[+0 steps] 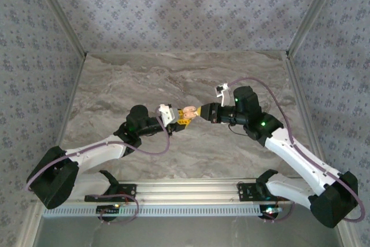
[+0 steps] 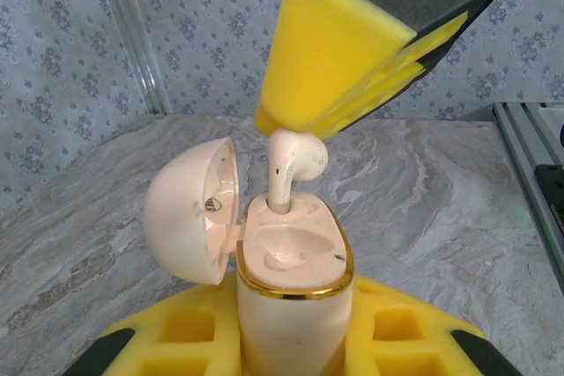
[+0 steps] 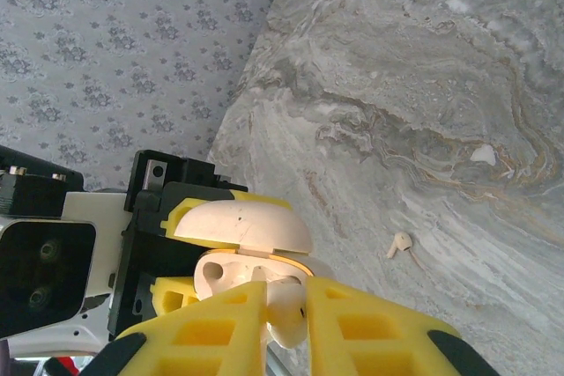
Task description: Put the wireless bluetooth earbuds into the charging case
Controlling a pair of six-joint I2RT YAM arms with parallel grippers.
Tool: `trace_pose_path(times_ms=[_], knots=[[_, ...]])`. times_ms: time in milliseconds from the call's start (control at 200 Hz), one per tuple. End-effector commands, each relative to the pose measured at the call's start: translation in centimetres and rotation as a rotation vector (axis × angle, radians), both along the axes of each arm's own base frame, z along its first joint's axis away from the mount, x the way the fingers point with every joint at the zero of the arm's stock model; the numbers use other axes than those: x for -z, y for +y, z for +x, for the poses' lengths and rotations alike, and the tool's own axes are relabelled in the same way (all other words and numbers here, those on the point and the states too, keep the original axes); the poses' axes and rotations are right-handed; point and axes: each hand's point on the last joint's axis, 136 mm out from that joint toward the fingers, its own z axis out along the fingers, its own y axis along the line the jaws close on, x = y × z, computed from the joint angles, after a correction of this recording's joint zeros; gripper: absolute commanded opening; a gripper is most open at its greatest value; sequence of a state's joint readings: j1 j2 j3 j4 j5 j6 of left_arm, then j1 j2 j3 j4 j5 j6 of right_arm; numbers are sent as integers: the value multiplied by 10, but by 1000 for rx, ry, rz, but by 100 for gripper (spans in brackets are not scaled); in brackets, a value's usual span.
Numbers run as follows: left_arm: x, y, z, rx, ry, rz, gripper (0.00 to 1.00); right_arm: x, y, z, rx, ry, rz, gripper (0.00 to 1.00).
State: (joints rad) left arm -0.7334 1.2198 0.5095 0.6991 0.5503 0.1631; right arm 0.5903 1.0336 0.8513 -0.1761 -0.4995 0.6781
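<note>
Seating pale-pink plastic earbud (image 2: pixel 295 158) stem-first into cream gold-rimmed charging case (image 2: pixel 291 257); my right gripper (image 3: pixel 284 305) pinching it, left gripper (image 2: pixel 286 341) clamping case. Next: push home.

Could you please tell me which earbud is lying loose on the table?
The loose earbud lies alone on the table, away from the case; the other earbud is pinched between the right fingers, stem in the case.

The stem tip of the earbud (image 2: pixel 297 158) is hidden in a socket of the case (image 2: pixel 291 257), and its head is partly covered by the right pincer (image 2: pixel 286 125), which is cut off by the top edge. The case's base is cut off below. On the counter (image 3: pixel 423 85), a white speck (image 3: pixel 483 155) is too small to be identified.
</note>
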Motion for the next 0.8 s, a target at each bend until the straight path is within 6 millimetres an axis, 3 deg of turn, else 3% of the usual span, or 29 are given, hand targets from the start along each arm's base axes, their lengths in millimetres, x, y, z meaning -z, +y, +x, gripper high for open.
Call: trace_pose_path(times_ms=[0, 360, 794], knots=[[-20, -3, -3, 20, -48, -47, 13, 4, 6, -6, -40, 31, 10, 19], [-22, -3, -2, 16, -53, -47, 13, 13, 9, -14, -63, 76, -1, 18], [-23, -3, -2, 12, -53, -50, 13, 11, 8, -18, -55, 100, 24, 19]])
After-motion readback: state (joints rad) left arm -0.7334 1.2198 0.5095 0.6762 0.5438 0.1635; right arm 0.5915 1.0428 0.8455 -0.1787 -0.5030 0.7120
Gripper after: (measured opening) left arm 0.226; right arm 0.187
